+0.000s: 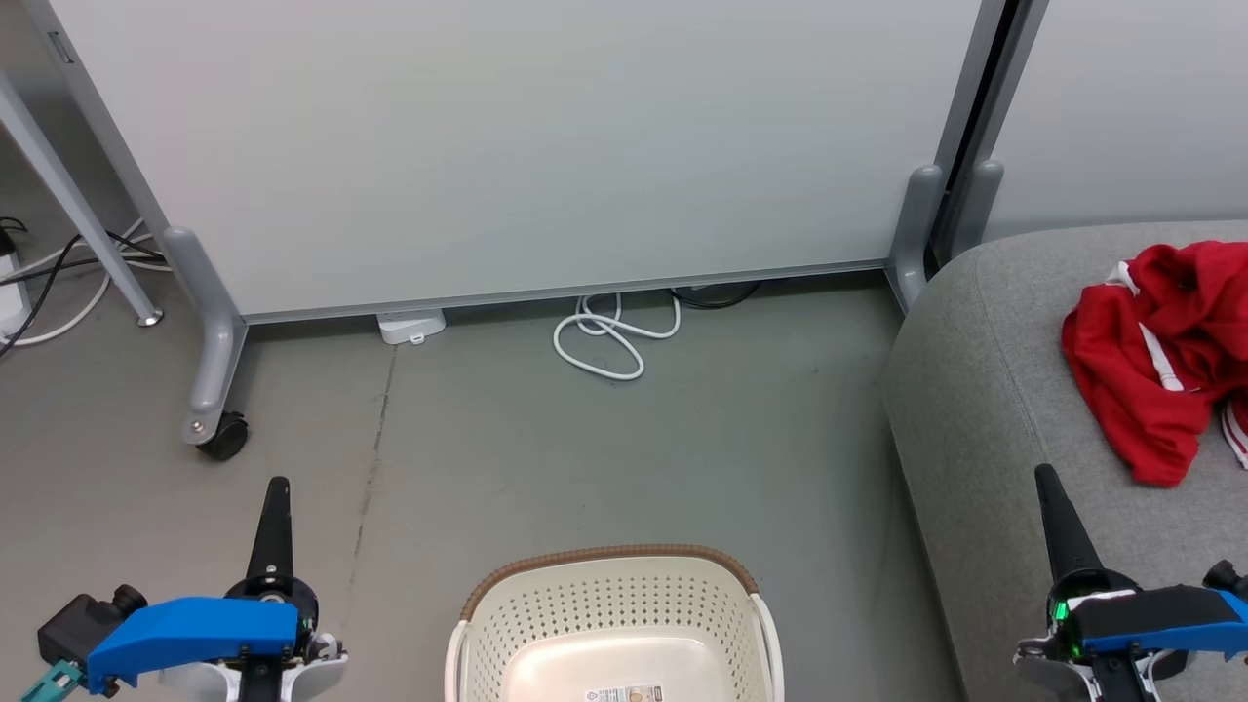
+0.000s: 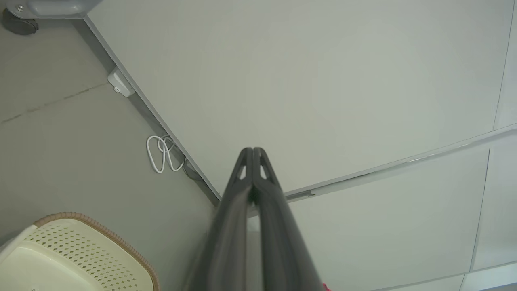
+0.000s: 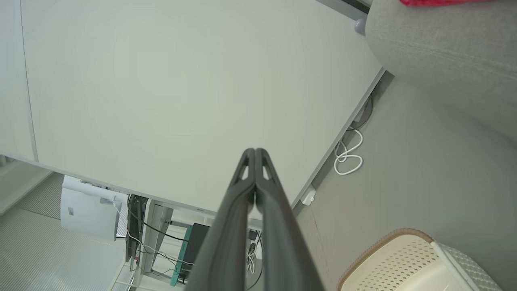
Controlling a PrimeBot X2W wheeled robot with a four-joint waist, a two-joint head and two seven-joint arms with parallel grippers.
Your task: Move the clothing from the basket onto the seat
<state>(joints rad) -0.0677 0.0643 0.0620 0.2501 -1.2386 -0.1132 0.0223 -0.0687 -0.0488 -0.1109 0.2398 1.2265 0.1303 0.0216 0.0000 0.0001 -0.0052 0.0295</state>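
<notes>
The clothing (image 1: 1160, 351) lies crumpled on the seat (image 1: 985, 390), up and to the right of the basket (image 1: 614, 624). The basket's visible bottom is bare, so we judge the transfer not yet done. Our left pincer (image 1: 276, 497) and right pincer (image 1: 1045, 478) flank the basket, both clenched on nothing, likely parked. Beyond the basket, open floor (image 1: 585, 439) runs to a partition (image 1: 507, 146) and a coiled white cable (image 1: 609, 341). The seat's rounded edge rises right of the basket.
</notes>
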